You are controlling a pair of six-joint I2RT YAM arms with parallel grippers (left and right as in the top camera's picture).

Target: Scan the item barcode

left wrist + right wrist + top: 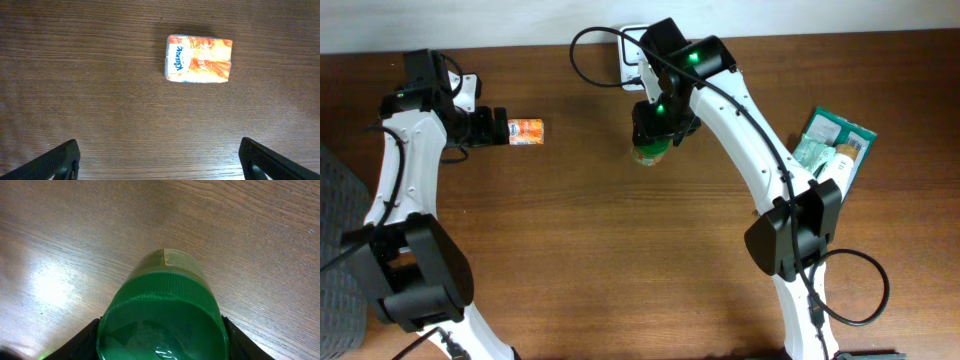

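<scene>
**Clamping a green-capped container while a tissue pack lies free**

Closest in, the right gripper (160, 347) has its two dark fingers (80, 345) pressed against opposite sides of the green-capped container (162, 315). The ribbed green lid fills the bottom of the right wrist view, and a pale label strip shows at the container's far end. Whether its base touches the wooden table (260, 225) cannot be told. From overhead, the container sits under that gripper, around the middle of the table's width and toward the back.

The left gripper (162, 167) stands with its jaws wide apart, its fingertips low in both corners of the left wrist view. Beyond them an orange-and-white Kleenex tissue pack (198, 58) lies flat on the wood, touching neither finger and well apart from the container.

Farther out, near the right edge, lies a stack of green and white packets (835, 148). At the back edge a white device (628, 60) shows partly behind the right arm, with a black cable (572, 50) looping beside it.
</scene>
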